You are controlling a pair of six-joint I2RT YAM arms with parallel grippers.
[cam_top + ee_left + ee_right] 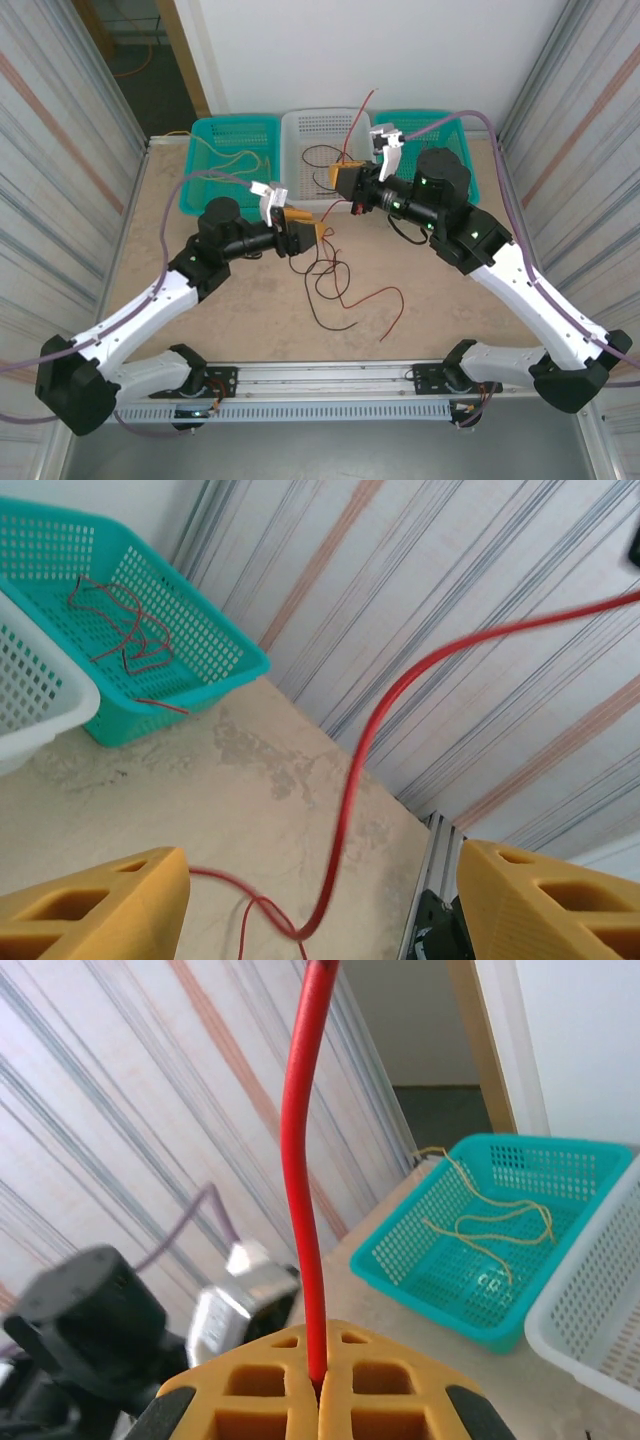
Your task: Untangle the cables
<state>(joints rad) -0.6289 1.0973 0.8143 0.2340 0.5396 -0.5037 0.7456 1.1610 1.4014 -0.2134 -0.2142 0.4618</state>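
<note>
Beige desk [240, 330] between ribbed walls [60, 150], with a white basket [300, 125] and two teal ones along the far edge. The cables [338, 292], red and black, lie in a loose tangle at mid-desk, just in front of both pincers. One red cable [300, 1160] stands up out of the right pincer [318, 1385], whose fingers are pressed together on it. What looks like the same cable runs between the fingers of the left pincer [320, 895], which stands wide and grips nothing.

Note the hazards:
- If you draw the right pincer away while this cable is looped through the black ones, you will likely tighten the knot or drag the whole tangle along.
- So thin a cable may slip from the fingers under a hard pull.
- If you close the left pincer carelessly, you may trap two strands at once.
- A swinging free end could also hook the red cables already lying in the teal basket [215, 645].
</note>
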